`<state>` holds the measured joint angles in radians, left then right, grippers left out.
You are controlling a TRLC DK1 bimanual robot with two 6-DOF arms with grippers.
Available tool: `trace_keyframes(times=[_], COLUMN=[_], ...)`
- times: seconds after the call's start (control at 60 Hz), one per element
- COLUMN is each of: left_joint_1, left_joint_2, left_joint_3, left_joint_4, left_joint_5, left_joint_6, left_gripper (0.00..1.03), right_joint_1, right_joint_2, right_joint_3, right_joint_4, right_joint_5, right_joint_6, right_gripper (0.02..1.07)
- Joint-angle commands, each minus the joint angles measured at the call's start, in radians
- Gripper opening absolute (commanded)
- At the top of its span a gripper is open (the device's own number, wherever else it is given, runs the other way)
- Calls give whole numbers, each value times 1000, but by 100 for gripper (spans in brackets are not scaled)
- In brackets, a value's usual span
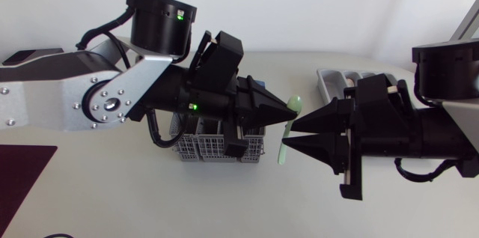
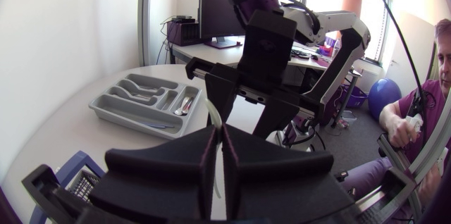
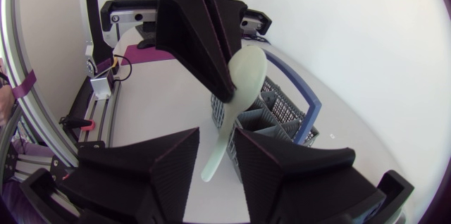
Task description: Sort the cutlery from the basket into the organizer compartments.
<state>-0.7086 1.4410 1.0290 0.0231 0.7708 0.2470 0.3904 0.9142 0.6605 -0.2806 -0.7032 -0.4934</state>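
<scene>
Bright, diffuse light fills all 3 views. The pale table (image 1: pixel 112 193) carries only a soft shadow beside the basket (image 1: pixel 217 148). The matte black left gripper (image 1: pixel 288 111) shows no glare and little surface detail. In the left wrist view the far background burns out, probably from daylight. The pale spoon (image 3: pixel 236 90) glows brightly.

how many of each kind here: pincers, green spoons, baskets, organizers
pincers: 2 (left pincer shut on the spoon, right pincer open around its handle)
pale green spoon: 1
basket: 1
organizer: 1
total: 5
</scene>
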Motion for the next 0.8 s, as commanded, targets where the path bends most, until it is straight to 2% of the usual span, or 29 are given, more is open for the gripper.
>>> trace_keyframes(times=[0.0,0.15,0.383,0.433,0.45,0.5,0.517,0.533,0.567,0.683,0.75,0.783], left_joint_1=[6,3,6,8,8,11,15,23,35,63,87,103], left_joint_2=[7,6,1,1,1,1,1,2,6,-11,-27,-34], left_joint_3=[28,31,45,55,57,72,85,95,111,148,164,172], left_joint_4=[-6,-6,-5,-6,-6,-8,-9,-8,-8,-9,-28,-40], left_joint_5=[15,15,13,10,10,-13,-36,-41,-50,-168,-248,-298], left_joint_6=[18,17,9,1,1,-3,-26,-45,-75,-120,-121,-115], left_gripper=[3,3,4,16,17,31,45,54,62,87,95,95], right_joint_1=[11,13,11,10,10,8,7,7,5,-16,-61,-101], right_joint_2=[-11,-17,-20,-21,-21,-24,-29,-29,-35,-51,-58,-58], right_joint_3=[21,13,10,10,10,10,10,10,10,16,21,24], right_joint_4=[-3,-3,-20,-25,-28,-37,-52,-55,-71,-121,-155,-170], right_joint_5=[-4,-4,1,1,1,5,8,10,14,31,34,36], right_joint_6=[30,41,50,50,50,50,50,50,47,23,-11,-36], right_gripper=[24,8,8,8,8,8,8,8,8,8,8,8])
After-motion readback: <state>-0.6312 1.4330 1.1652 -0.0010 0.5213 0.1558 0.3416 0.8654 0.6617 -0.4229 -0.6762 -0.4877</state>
